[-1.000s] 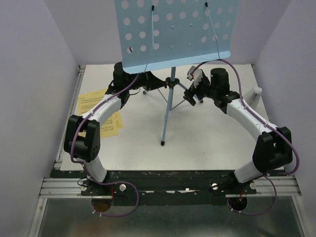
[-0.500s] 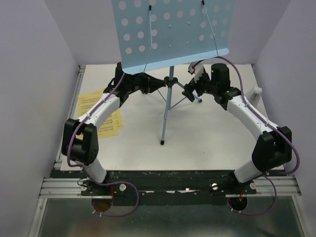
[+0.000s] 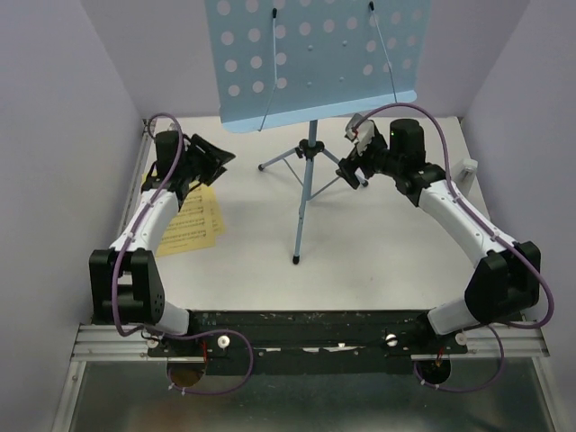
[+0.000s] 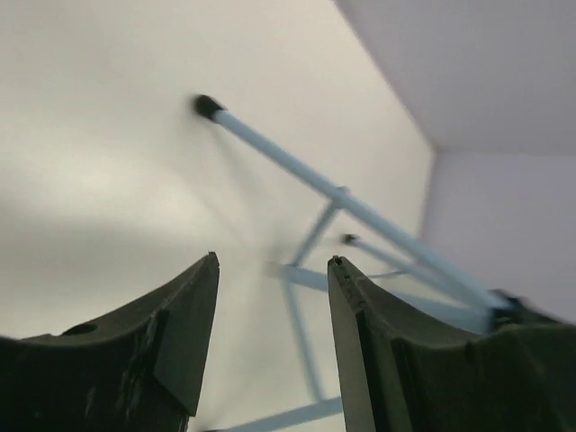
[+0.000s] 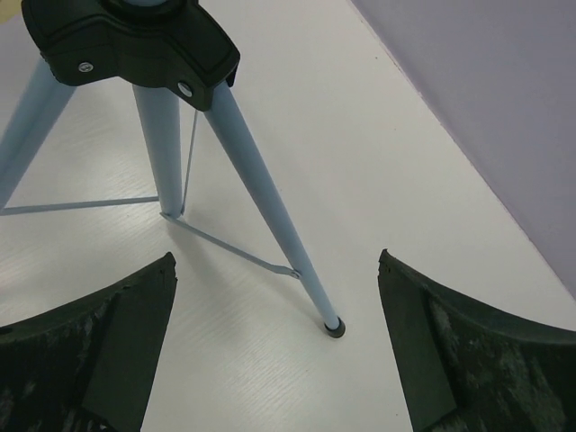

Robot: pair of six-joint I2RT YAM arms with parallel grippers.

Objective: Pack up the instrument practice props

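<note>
The light-blue music stand (image 3: 315,63) stands upright at the back middle of the table, its tripod legs (image 3: 304,202) spread. My left gripper (image 3: 220,155) hovers left of the legs, open and holding nothing. In the left wrist view the left gripper (image 4: 273,261) points at the blurred stand legs (image 4: 297,166), well apart from them. My right gripper (image 3: 351,171) is wide open just right of the pole. The right wrist view shows the right gripper (image 5: 276,261) framing one stand leg (image 5: 270,216) below the black hub (image 5: 135,36), not touching. Yellow sheet-music pages (image 3: 193,225) lie under the left arm.
A small whitish plastic piece (image 3: 468,168) sits by the right wall. Lilac walls close in the table on the left, right and back. The stand's front foot (image 3: 296,260) rests near the table's middle.
My left gripper let go near the stand's hub, opened, and swung back to the left over the yellow pages. The right arm has hardly moved.
</note>
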